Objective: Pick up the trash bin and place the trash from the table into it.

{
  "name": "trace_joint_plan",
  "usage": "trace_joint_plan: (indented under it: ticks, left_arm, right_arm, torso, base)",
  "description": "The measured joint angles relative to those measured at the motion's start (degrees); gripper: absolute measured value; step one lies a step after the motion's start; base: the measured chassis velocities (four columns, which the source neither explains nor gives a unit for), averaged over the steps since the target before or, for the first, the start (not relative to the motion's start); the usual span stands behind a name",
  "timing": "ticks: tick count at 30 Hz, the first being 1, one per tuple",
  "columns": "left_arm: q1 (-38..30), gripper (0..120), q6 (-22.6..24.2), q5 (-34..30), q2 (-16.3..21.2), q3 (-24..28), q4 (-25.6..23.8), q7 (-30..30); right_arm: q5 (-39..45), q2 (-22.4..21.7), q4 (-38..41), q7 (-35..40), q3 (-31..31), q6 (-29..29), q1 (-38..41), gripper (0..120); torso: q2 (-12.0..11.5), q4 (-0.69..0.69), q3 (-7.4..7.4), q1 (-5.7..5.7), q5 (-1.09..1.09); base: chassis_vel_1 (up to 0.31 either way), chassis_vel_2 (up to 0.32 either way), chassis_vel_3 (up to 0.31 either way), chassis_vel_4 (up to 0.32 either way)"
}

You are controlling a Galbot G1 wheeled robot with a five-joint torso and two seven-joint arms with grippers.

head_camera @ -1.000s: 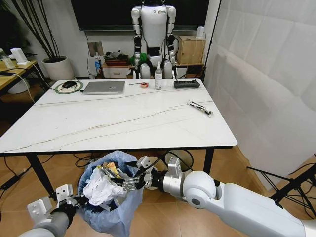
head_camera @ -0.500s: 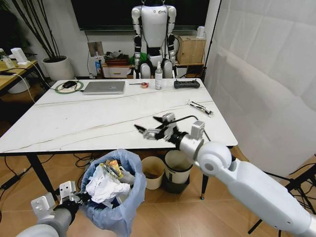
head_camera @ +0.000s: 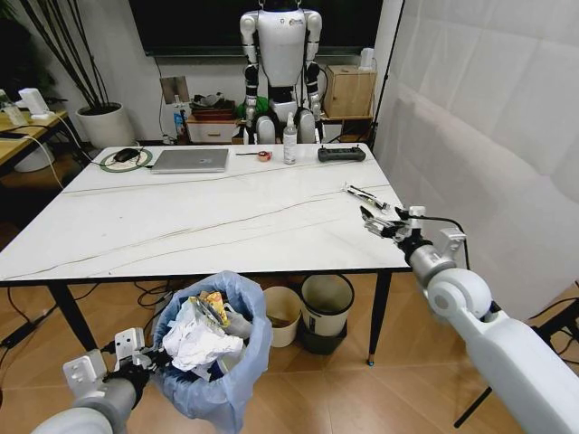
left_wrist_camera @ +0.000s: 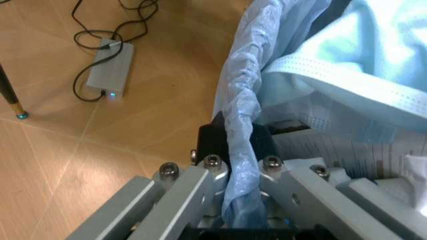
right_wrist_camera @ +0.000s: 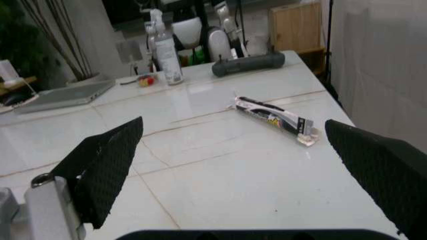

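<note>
One wrapper point(right_wrist_camera: 274, 119) lies slantwise on the bench point(head_camera: 208, 226) before the wide-open, empty right tool point(right_wrist_camera: 253, 165); left tool point(left_wrist_camera: 243, 200) (wrist view) clamps the bin's point(head_camera: 226, 389) bag rim.

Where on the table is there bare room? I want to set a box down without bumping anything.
The table is bare across its middle and near edge, from the laptop forward. The far edge is crowded: laptop, spray bottle, black controller. Near the right edge lies a wrapper, with the open right claw close by.
</note>
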Motion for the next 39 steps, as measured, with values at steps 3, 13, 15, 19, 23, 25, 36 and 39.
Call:
trace_joint_plan:
  ticks: [3, 13, 15, 19, 23, 25, 36, 39]
  left_arm:
    - [0.0, 0, -0.1, 0.2, -0.1, -0.1, 0.0, 0.1]
    - [0.1, 0, -0.4, 0.5, -0.4, -0.4, 0.0, 0.3]
    - [0.1, 0, -0.4, 0.6, -0.5, -0.3, 0.0, 0.3]
    - [0.3, 0, -0.4, 1.0, -0.7, -0.2, 0.0, 0.4]
    - [0.4, 0, -0.4, 1.2, -0.9, -0.1, -0.1, 0.4]
    - [0.6, 0, -0.4, 1.2, -0.8, -0.2, -0.3, 0.4]
    - [1.2, 0, -0.7, 1.7, -1.2, -0.1, -0.5, 1.0]
    - [1.1, 0, -0.7, 1.6, -1.1, 0.0, -0.5, 1.0]
  right_arm:
    - [0.1, 0.5, 0.3, -1.1, 1.1, 1.4, -1.6, 100]
    - [-2.1, 3.5, 0.0, -8.4, 5.1, 8.0, -7.6, 100]
    - [-2.6, 4.1, -0.5, -10.5, 5.8, 9.9, -8.3, 100]
    - [-3.4, 4.9, -1.4, -13.5, 6.8, 12.4, -9.5, 100]
    - [-4.2, 5.3, -1.8, -14.5, 7.9, 13.3, -10.6, 100]
    - [-4.2, 5.3, -2.0, -14.9, 8.2, 13.5, -10.8, 100]
    - [-2.9, 6.3, -2.4, -15.0, 9.0, 13.6, -11.4, 100]
    - [-2.9, 6.8, -2.6, -15.2, 9.4, 13.6, -11.7, 100]
  torso:
    - [0.0, 0.02, 0.00, 0.00, -0.01]
    - [0.0, 0.02, 0.00, 0.00, -0.01]
    - [0.0, 0.03, 0.00, 0.00, -0.03]
    - [0.0, 0.02, 0.00, 0.00, -0.01]
    - [0.0, 0.02, 0.00, 0.00, -0.02]
    - [0.0, 0.02, 0.00, 0.00, -0.02]
    - [0.0, 0.02, 0.00, 0.01, -0.03]
    - [0.0, 0.02, 0.00, 0.01, -0.02]
  base:
    - [0.000, 0.000, 0.000, 0.000]
    - [0.000, 0.000, 0.000, 0.000]
    - [0.000, 0.000, 0.000, 0.000]
    - [0.000, 0.000, 0.000, 0.000]
    - [0.000, 0.000, 0.000, 0.000]
    - [0.000, 0.000, 0.000, 0.000]
    - [0.000, 0.000, 0.000, 0.000]
    - [0.000, 0.000, 0.000, 0.000]
